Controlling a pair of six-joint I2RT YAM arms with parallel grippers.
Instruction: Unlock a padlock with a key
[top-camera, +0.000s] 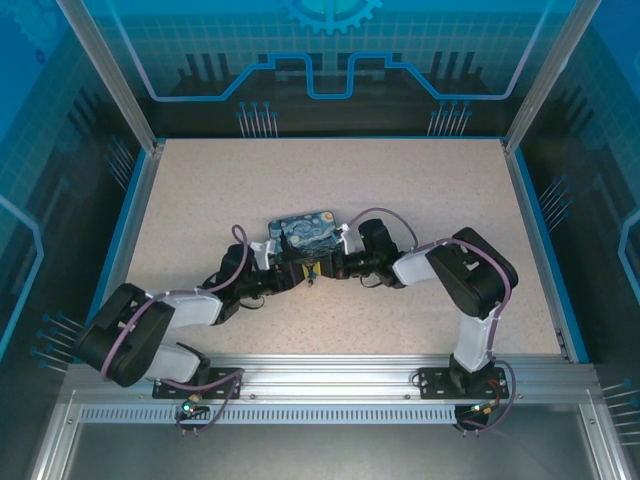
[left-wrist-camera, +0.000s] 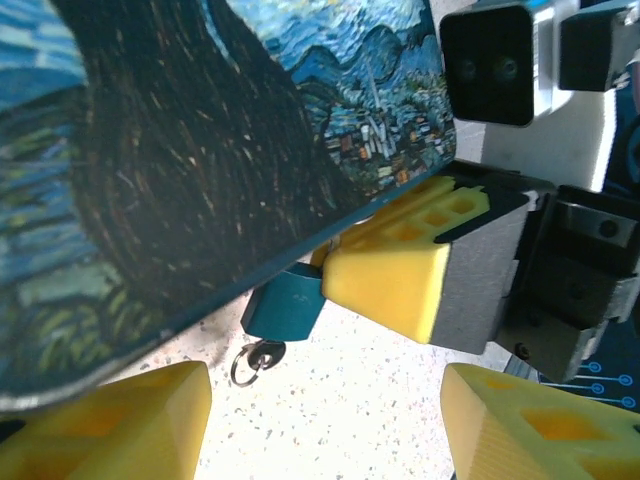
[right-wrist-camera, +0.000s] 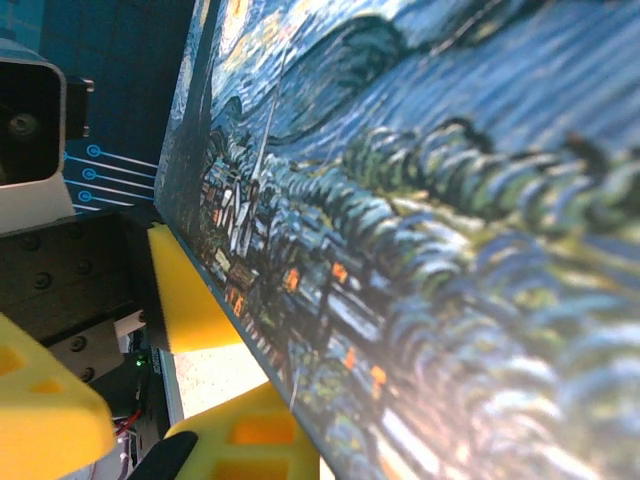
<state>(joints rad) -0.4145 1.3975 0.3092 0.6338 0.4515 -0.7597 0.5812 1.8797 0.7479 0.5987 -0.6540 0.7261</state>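
Padlock (left-wrist-camera: 285, 305) sits at edge of painted box (left-wrist-camera: 180, 150), key (left-wrist-camera: 258, 357) just below. Your left pincer (left-wrist-camera: 325, 425) gapes wide; right pincer (right-wrist-camera: 140, 425), cannot tell.

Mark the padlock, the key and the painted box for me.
padlock (left-wrist-camera: 285, 305), left wrist view, on its teal body.
key (left-wrist-camera: 263, 352), left wrist view, on its head under the padlock.
painted box (left-wrist-camera: 200, 150), left wrist view, on the dark part of its print.
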